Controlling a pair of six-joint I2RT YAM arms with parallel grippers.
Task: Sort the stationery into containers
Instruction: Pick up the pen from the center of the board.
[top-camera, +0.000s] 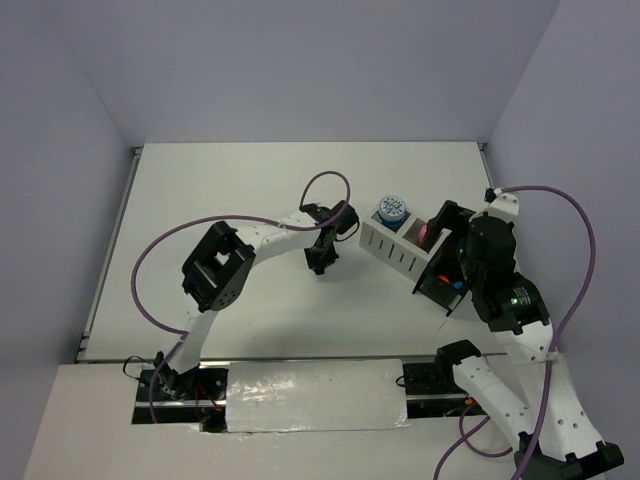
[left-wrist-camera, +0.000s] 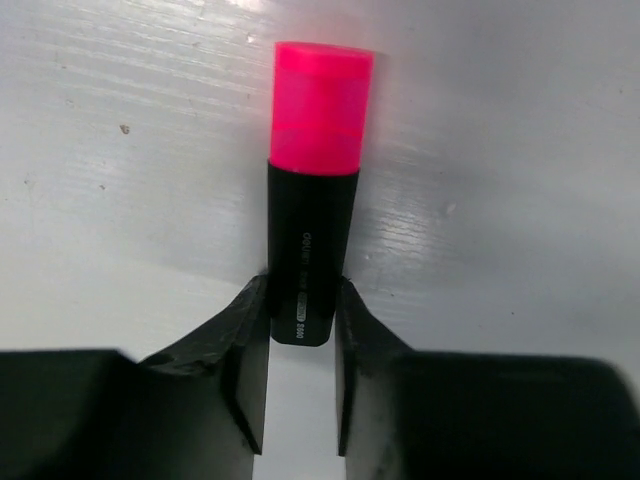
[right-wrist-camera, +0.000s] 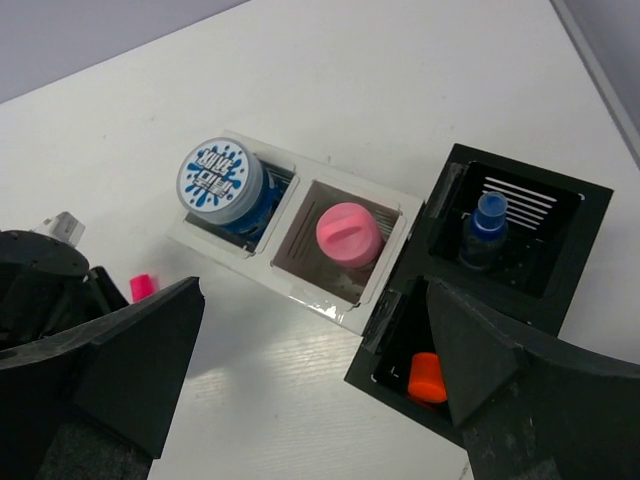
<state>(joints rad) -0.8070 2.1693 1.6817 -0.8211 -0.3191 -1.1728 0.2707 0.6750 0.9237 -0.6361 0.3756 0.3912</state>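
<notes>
My left gripper (left-wrist-camera: 302, 330) is shut on the black body of the pink-capped highlighter (left-wrist-camera: 308, 240), which lies on the white table with its cap pointing away from the wrist. From above, that gripper (top-camera: 325, 250) sits left of the white box (top-camera: 395, 252). The white box (right-wrist-camera: 340, 308) holds a blue tin (right-wrist-camera: 220, 185) in one compartment and the pink tube (right-wrist-camera: 348, 235) in the other. Beside it, the black box (right-wrist-camera: 535, 172) holds the blue-capped bottle (right-wrist-camera: 487, 225) and an orange-capped highlighter (right-wrist-camera: 427, 377). My right gripper (right-wrist-camera: 312, 290) hangs open and empty above both boxes.
The left arm's purple cable (top-camera: 330, 185) loops over the table behind the left gripper. The right arm (top-camera: 495, 270) covers much of the black box (top-camera: 440, 285) from above. A table rail (top-camera: 110, 240) runs along the left side.
</notes>
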